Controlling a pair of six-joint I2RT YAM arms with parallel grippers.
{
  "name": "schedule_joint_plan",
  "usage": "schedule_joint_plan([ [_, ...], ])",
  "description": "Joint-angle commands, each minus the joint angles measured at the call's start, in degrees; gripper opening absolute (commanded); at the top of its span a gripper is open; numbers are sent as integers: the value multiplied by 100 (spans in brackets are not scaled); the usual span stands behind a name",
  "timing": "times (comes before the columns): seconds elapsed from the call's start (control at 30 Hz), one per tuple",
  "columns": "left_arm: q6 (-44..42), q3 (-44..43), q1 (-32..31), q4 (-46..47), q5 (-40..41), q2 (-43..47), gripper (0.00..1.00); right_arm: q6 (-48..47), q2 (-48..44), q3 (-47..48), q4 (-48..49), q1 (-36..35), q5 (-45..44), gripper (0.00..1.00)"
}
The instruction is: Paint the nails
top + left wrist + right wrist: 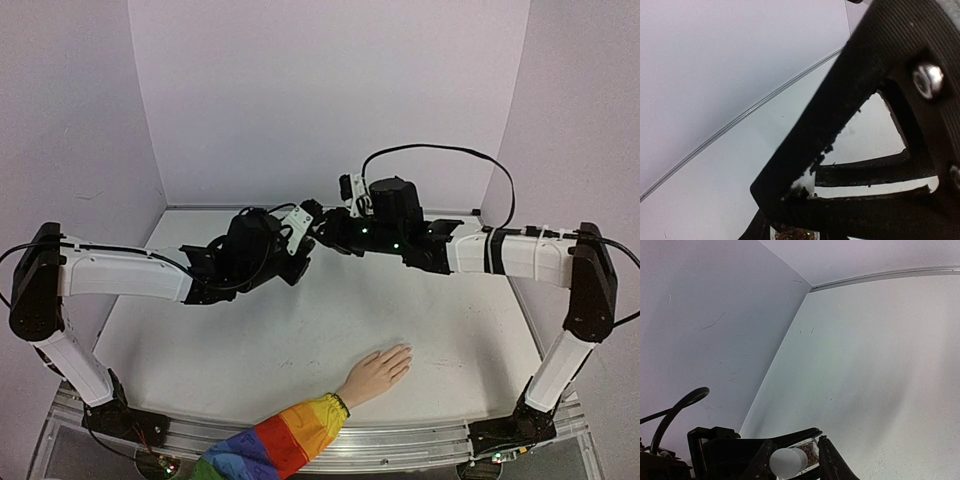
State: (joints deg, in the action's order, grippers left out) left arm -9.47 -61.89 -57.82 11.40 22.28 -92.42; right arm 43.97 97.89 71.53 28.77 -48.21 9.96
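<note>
nails [405,352] at the tips of a small flesh-coloured hand [378,372], too tiny to pick out one by one, lying palm down near the front edge of the white surface [250,340], just right of the middle, digits pointing up and to the right. well apart from both sets of fingers, farther back. right fingers [832,465] clenched, one on either side of the white round top of a small polish bottle [785,462]; just behind that top, a strip of brownish glitter. left fingers [840,100] filling the left wrist view as black ribbed bars, with a white sliver and a speck of the same brown glitter right at the tip; cannot tell whether clamped on anything or released. from above, both sets of fingers tip to tip over the middle-back of the surface, held above it. farther out, left arm [120,275] reaching in from the left, right arm [510,255] from the right, each white-shelled with a black elbow, a black cable [440,150] looping over the right wrist. rainbow-striped sleeve [285,440] trailing from the hand's wrist down to the bottom edge, across the metal rail [420,440]. pale walls [330,100] on three sides.
</note>
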Motion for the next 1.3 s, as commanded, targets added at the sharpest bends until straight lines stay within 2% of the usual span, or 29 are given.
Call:
schedule_joint_plan([
  [0.0, -74, -263, -30, 163, 44, 101, 0, -33, 21, 258, 297, -39, 0, 20],
  [0.1, -16, -240, -35, 133, -153, 163, 0, -96, -11, 204, 365, -35, 149, 3],
  [0.17, 20, -184, -16, 113, -594, 266, 0, -262, -65, 98, 477, -23, 310, 0],
  [0.2, 14, -149, 0, 97, -1143, 337, 0, -417, -114, 19, 607, -4, 487, 0],
  [0.27, 30, -27, 154, 53, -2740, 573, 0, -888, -204, -150, 825, 99, 1096, 0],
  [0.33, 343, 120, 557, 47, -4974, 854, 0, -1621, -420, -498, 1328, 259, 2269, 0],
  [0.37, 620, 118, 841, 53, -6294, 958, 0, -1951, -523, -732, 1887, 378, 3490, 0],
  [0.43, 1277, -74, 1343, 101, -8697, 938, 0, -2016, -598, -994, 2889, 486, 6052, 0],
  [0.47, 1540, -199, 1497, 107, -9529, 852, 0, -1897, -588, -952, 2963, 483, 6477, 0],
  [0.53, 1927, -344, 1566, 113, -10181, 722, 0, -1723, -521, -832, 2889, 487, 6738, 0],
  [0.63, 2012, -217, 1598, 121, -9751, 735, 0, -1882, -594, -855, 2665, 496, 6473, 0],
  [0.77, 1692, 115, 1599, 117, -8175, 1013, 0, -1994, -685, -796, 2376, 511, 5821, 0],
  [0.8, 1627, 188, 1599, 113, -7645, 1080, 0, -2111, -735, -734, 2070, 532, 5316, 18],
  [0.83, 1533, 249, 1588, 109, -7124, 1138, 0, -2313, -802, -640, 1599, 559, 4913, 29],
  [0.9, 1369, 377, 1509, 35, -5680, 1294, 0, -2454, -936, -499, 798, 608, 3415, 54],
  [0.93, 1247, 458, 1449, 27, -5080, 1379, 0, -2421, -995, -453, 438, 626, 2742, 71],
  [0.97, 1115, 515, 1359, 11, -4213, 1435, 0, -2358, -1040, -390, 178, 633, 2182, 79],
  [1.0, 982, 564, 1229, -3, -3571, 1491, 0, -2272, -1069, -315, -22, 644, 1745, 83],
  [1.1, 618, 571, 1049, -14, -2749, 1516, 0, -1414, -1121, -173, -278, 646, 812, 86],
  [1.2, 720, 492, 1045, -17, -2494, 1485, 0, -596, -1037, -197, -144, 582, 797, 85],
  [1.27, 646, 413, 987, -43, -2459, 1376, 0, -481, -824, -28, -104, 460, 835, 84],
])
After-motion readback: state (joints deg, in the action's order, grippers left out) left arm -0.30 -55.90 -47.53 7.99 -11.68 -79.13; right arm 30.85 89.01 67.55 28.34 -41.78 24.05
